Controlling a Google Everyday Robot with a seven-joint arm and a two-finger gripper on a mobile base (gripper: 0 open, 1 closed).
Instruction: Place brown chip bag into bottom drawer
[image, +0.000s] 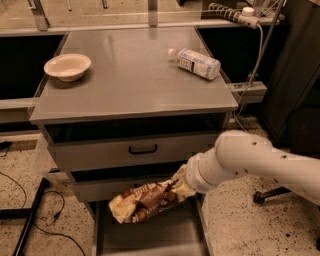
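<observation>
Hand (181, 186), low and right of centre in the frame, is clamped on one pale end of the brown chip bag (142, 201). The bag hangs sideways just above the open bottom drawer (150, 239). I'd say it is held that low so it can drop flat onto the drawer floor. Bowl (67, 66) and bottle (196, 63) sit on the table (130, 85) above, out of the way.
</observation>
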